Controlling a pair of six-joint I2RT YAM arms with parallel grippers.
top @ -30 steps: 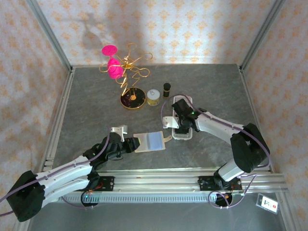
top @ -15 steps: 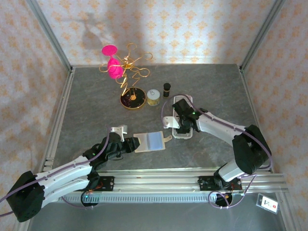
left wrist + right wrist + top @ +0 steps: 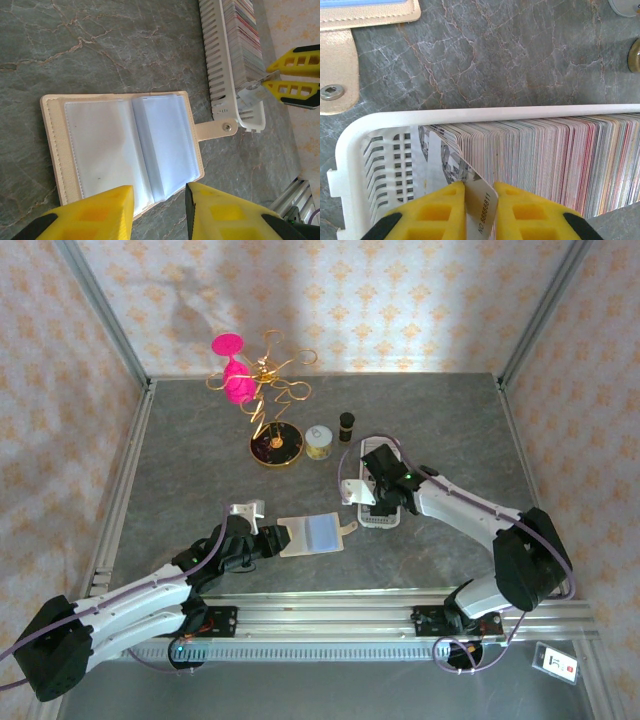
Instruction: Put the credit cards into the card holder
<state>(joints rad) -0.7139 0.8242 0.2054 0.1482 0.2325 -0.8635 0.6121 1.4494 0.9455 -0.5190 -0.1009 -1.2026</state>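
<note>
Right gripper (image 3: 479, 189) closing on 1 credit card (image 3: 484, 212) at the white tray (image 3: 380, 131); card holder (image 3: 120, 150) lying open by the left gripper (image 3: 159, 212).
The right gripper's 2 yellow fingers (image 3: 437, 210) are closing on a whitish credit card printed with digits. It stands tilted at the near end of the row of cards (image 3: 555, 160) in the tray, right of centre on the table (image 3: 200, 470). The cream card holder lies open and flat just left of the tray, clear sleeves up. Its snap strap (image 3: 217, 131) reaches toward the tray's near end. The left gripper sits at the holder's left edge, jaws part-way apart with the sleeve edges showing between the 2 tips. Those tips do not touch the holder.
</note>
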